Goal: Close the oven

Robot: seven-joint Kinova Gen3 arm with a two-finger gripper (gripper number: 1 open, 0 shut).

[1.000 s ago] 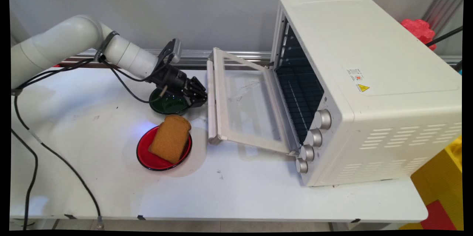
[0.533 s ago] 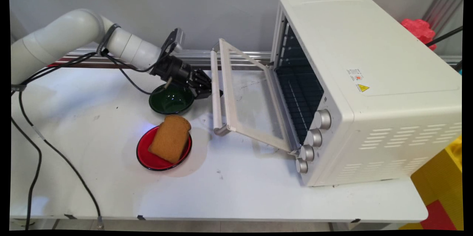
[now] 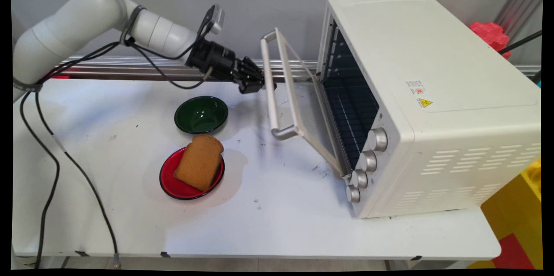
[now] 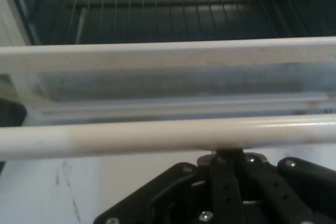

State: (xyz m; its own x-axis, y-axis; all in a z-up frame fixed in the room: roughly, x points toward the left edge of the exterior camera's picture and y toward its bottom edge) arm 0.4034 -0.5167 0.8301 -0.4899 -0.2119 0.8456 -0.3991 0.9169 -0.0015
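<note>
Main view: pincer (image 3: 259, 85) pressed against door handle (image 3: 272, 81) of half-raised oven door (image 3: 303, 107); bowl (image 3: 201, 114) and toast (image 3: 200, 162) lie below, close together.

Hand view: handle (image 4: 168, 135) runs crosswise directly ahead, touching (pincer shut, not gripping it).

Green bowl (image 3: 201, 114), toast (image 3: 199, 162) on red plate (image 3: 170, 181), white table (image 3: 268, 224)

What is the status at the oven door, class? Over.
Black two-finger gripper against the white oven door's pale handle bar. Door half raised. Green bowl and toast stand close together.
</note>
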